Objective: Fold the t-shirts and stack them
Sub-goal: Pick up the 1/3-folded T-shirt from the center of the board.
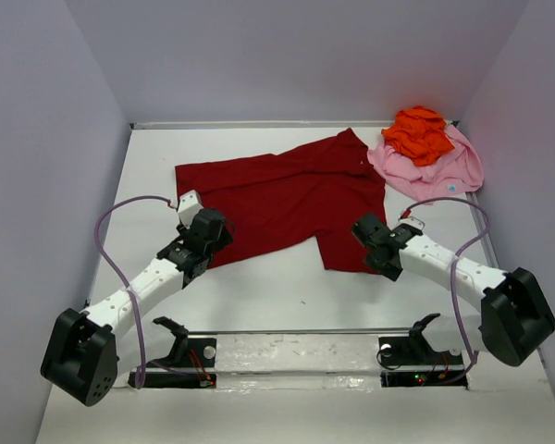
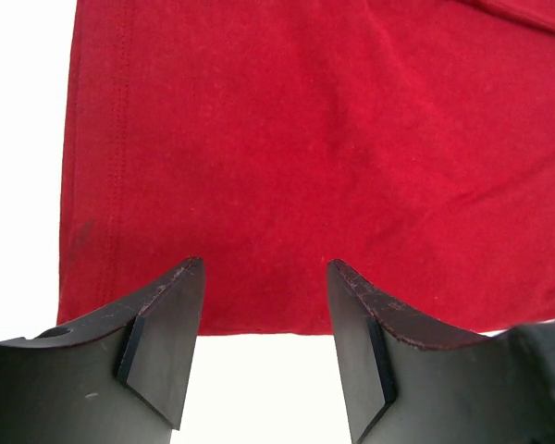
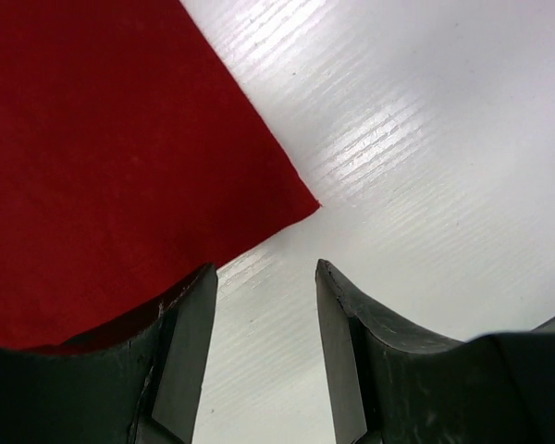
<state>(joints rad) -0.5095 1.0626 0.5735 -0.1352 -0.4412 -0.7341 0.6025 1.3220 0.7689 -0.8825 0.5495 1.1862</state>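
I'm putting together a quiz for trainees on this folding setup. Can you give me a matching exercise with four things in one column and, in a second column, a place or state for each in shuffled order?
Things
1. dark red t-shirt
2. orange t-shirt
3. pink t-shirt
4. right end effector

Places or states
A. crumpled on top of another shirt
B. spread out in the centre
C. open, beside a corner of red cloth
D. far right corner, under another shirt

Pairs: 1-B, 2-A, 3-D, 4-C
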